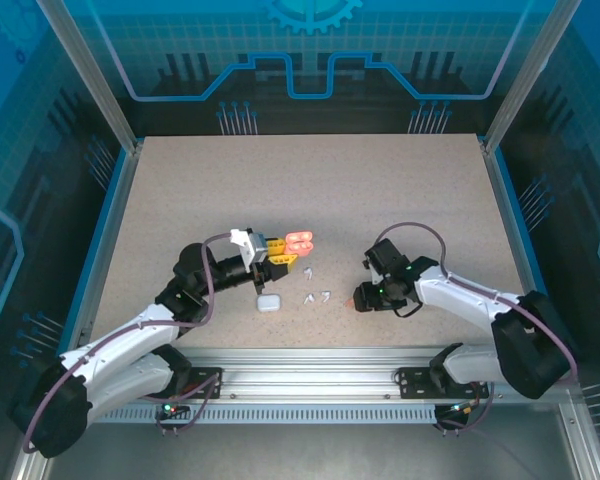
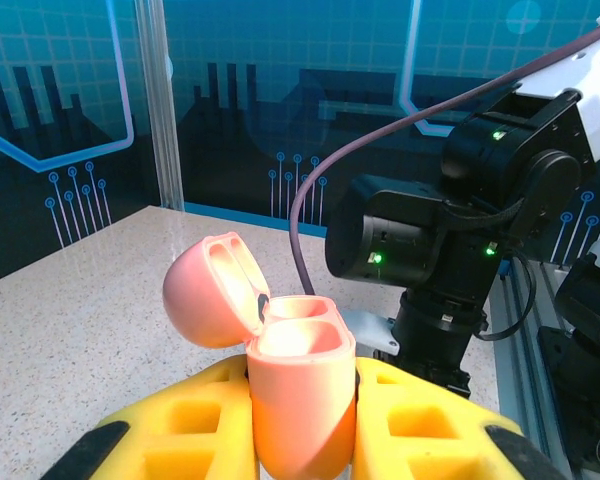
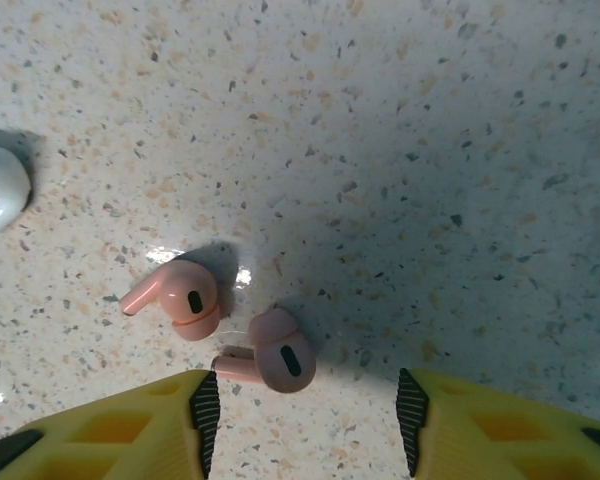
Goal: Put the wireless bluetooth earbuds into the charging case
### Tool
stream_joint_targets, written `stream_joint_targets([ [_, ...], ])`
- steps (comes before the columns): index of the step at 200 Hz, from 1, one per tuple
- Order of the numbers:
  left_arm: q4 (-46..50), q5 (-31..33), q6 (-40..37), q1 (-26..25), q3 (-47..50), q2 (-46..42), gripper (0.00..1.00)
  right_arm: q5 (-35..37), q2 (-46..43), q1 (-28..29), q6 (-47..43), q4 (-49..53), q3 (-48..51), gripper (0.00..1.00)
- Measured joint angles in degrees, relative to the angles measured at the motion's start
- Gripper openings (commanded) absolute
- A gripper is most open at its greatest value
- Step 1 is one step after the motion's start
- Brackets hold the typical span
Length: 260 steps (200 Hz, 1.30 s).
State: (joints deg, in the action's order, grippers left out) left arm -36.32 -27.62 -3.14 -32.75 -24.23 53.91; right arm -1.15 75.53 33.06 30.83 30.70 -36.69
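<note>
My left gripper (image 1: 283, 258) is shut on the pink charging case (image 1: 300, 243), holding it off the table. In the left wrist view the case body (image 2: 300, 395) sits clamped between the yellow fingers (image 2: 180, 420), with its lid (image 2: 208, 292) hinged open to the left and both wells bare. Two salmon-pink earbuds lie on the table under my right gripper (image 3: 308, 425). One earbud (image 3: 277, 357) lies between the open jaws, close to the left pad (image 3: 206, 418). The other earbud (image 3: 185, 297) lies just beyond it. Nothing is gripped by the right gripper (image 1: 358, 298).
A closed white case (image 1: 268, 302) lies on the table below the left gripper. Three white earbuds (image 1: 308, 272) (image 1: 308, 297) (image 1: 325, 296) are scattered between the two arms; one white earbud (image 3: 0, 190) shows at the left edge of the right wrist view. Blue walls border the table.
</note>
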Motion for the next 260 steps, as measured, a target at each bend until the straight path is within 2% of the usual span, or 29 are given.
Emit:
stream_joint_targets([
  [170, 0.2, 0.7, 0.0, 0.0, 0.0, 0.0, 0.00, 2.7, 6.4, 2.7, 1.8, -0.9, -2.4, 0.24],
  [222, 1.3, 0.9, -0.1, 0.0, 0.0, 0.0, 0.00, 3.3, 5.6, 3.7, 1.7, -0.8, -2.6, 0.24],
  [260, 1.2, 0.8, 0.9, 0.0, 0.0, 0.3, 0.00, 4.7, 0.4, 3.8, -1.4, -0.4, -2.9, 0.22],
])
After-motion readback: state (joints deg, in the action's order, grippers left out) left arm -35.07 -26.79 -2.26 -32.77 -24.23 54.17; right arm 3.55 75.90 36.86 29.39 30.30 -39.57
